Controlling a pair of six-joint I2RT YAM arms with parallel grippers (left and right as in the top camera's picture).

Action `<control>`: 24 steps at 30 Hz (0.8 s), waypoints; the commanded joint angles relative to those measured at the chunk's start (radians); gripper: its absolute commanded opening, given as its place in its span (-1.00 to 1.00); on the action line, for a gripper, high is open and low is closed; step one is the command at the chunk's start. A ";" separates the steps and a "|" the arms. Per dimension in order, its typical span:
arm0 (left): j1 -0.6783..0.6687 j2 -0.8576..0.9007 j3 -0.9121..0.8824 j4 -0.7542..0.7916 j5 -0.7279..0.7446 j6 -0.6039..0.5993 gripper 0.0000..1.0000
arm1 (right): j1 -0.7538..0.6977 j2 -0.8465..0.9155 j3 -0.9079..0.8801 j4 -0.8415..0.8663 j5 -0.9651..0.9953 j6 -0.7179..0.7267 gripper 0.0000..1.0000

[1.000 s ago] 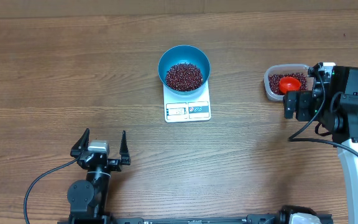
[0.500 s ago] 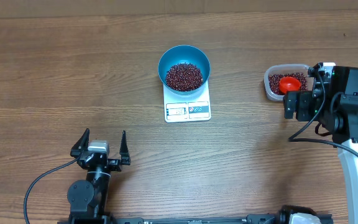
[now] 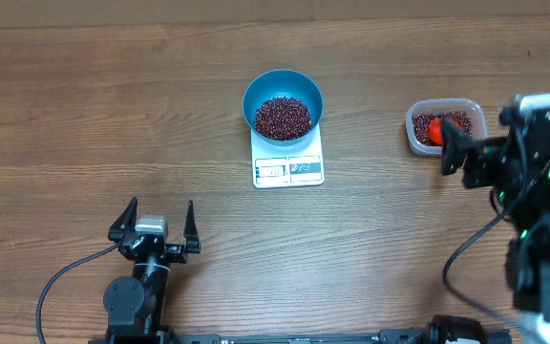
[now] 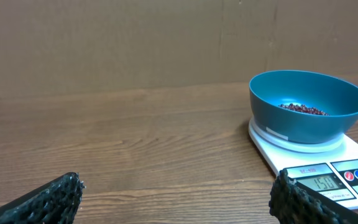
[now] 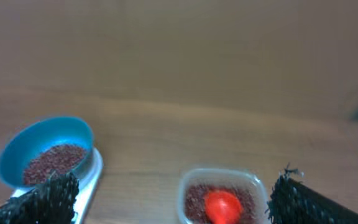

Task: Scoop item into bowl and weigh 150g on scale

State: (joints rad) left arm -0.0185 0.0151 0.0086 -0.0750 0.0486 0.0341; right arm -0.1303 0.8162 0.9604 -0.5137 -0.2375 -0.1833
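left wrist view shows the scale (image 4: 321,167) reading 150 under the bowl (image 4: 306,111).

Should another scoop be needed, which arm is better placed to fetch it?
Right: the right pincer, open, hangs beside the tub holding the scoop; the left pincer is much farther away.

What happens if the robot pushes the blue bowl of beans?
The bowl looks smooth and rests on the scale, so it would probably slide. Its narrow base might let it tip. The loose beans would likely shift or spill.
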 commanded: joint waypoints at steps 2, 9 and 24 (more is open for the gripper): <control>0.007 -0.011 -0.004 -0.002 -0.003 0.022 0.99 | 0.002 -0.111 -0.255 0.212 -0.167 0.055 1.00; 0.007 -0.011 -0.004 -0.002 -0.003 0.022 0.99 | 0.002 -0.283 -0.676 0.801 -0.176 0.320 1.00; 0.007 -0.011 -0.004 -0.002 -0.003 0.022 0.99 | 0.006 -0.566 -0.952 0.881 -0.042 0.419 1.00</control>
State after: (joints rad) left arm -0.0185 0.0151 0.0086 -0.0750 0.0483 0.0368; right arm -0.1303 0.2813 0.0238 0.3935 -0.3351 0.2119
